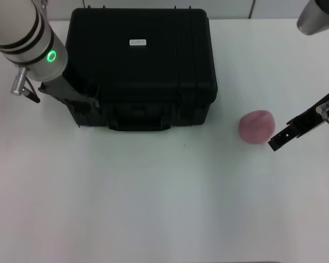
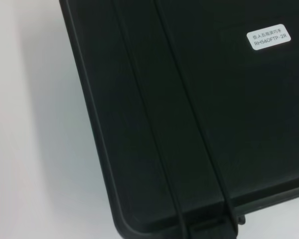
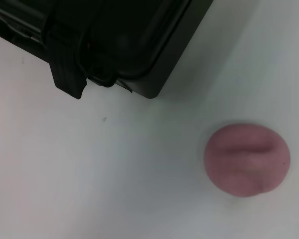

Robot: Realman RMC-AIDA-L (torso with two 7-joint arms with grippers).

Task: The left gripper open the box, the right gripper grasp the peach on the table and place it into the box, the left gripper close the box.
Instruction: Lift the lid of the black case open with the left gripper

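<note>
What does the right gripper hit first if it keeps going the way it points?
Either the peach or the table: the right gripper has its tip just right of the peach in view. Its height above the table and how steeply it points down are unclear, so I can't say which comes first.

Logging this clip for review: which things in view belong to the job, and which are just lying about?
Job:
- large black ribbed plastic case, lid down
- small round dusty-pink peach, on the table beside the case
- left claw, at the case's front left corner
- right claw, just beside the peach
- plain white table

Lying about:
- nothing visible
</note>
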